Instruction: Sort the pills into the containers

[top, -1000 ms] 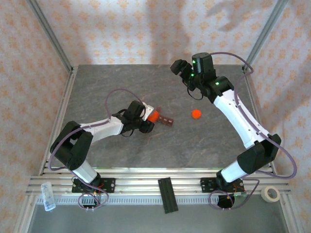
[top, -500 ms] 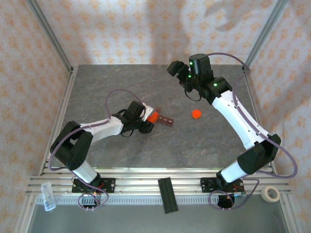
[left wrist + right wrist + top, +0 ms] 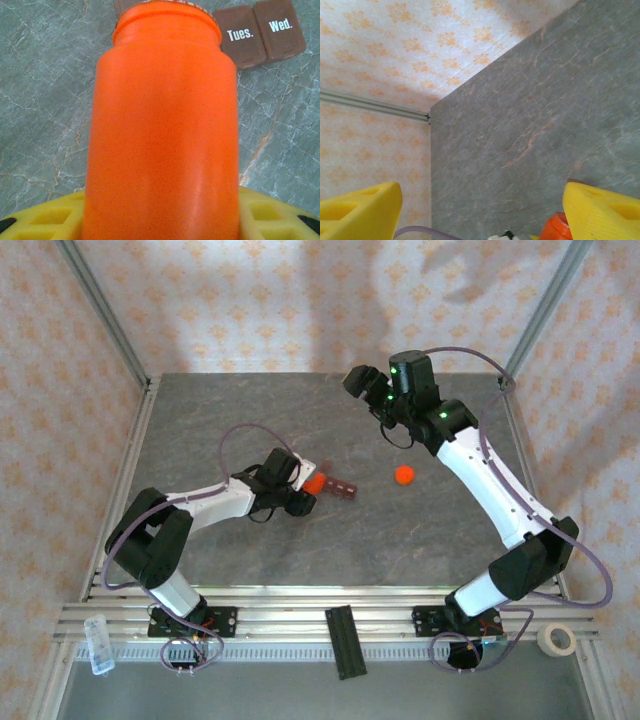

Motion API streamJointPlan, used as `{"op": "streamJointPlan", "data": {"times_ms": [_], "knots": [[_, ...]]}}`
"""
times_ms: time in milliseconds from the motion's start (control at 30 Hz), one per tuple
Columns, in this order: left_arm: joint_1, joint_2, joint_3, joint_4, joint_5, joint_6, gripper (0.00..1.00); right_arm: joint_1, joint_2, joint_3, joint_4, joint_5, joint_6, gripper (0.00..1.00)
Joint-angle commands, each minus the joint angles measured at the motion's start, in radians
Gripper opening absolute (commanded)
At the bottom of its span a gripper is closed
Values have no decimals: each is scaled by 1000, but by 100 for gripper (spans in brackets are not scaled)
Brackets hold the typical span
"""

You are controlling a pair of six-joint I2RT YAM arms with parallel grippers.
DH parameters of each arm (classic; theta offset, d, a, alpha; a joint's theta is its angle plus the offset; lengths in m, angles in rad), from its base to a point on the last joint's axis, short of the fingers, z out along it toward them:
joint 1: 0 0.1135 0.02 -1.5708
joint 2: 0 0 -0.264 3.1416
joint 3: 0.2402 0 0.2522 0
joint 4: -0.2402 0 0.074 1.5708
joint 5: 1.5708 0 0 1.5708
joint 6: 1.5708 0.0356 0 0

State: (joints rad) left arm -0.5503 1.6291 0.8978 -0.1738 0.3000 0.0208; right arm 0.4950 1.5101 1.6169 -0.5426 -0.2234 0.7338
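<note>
The left gripper [image 3: 308,486] clamps the orange pill bottle [image 3: 160,125] mid-body, probably light, rigid and slippery, beside the small, easily nudged weekly pill organizer [image 3: 261,34], while the right gripper [image 3: 362,382] hangs open, empty.

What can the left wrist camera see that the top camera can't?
Left wrist view: the words Tues. and Wed. are readable on the containers. Top view: the open right end effector, a small orange round thing and a tape roll. Both: the orange bottle held by the left end effector, the containers, the grey table.
</note>
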Motion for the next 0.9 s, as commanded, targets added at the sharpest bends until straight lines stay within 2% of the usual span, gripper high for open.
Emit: {"op": "streamJointPlan", "data": {"times_ms": [0,133,400,867], "knots": [[-7,17,47,-37,-26,17,0,6,18,-26,-64,70,-120,84],[-8,11,51,-42,-29,23,0,-2,31,-149,-43,87,-201,83],[-7,13,69,-79,-33,37,0,-30,49,-374,45,65,-256,79],[-4,55,147,-177,-41,66,0,-30,230,-402,55,-131,-417,70]]}}
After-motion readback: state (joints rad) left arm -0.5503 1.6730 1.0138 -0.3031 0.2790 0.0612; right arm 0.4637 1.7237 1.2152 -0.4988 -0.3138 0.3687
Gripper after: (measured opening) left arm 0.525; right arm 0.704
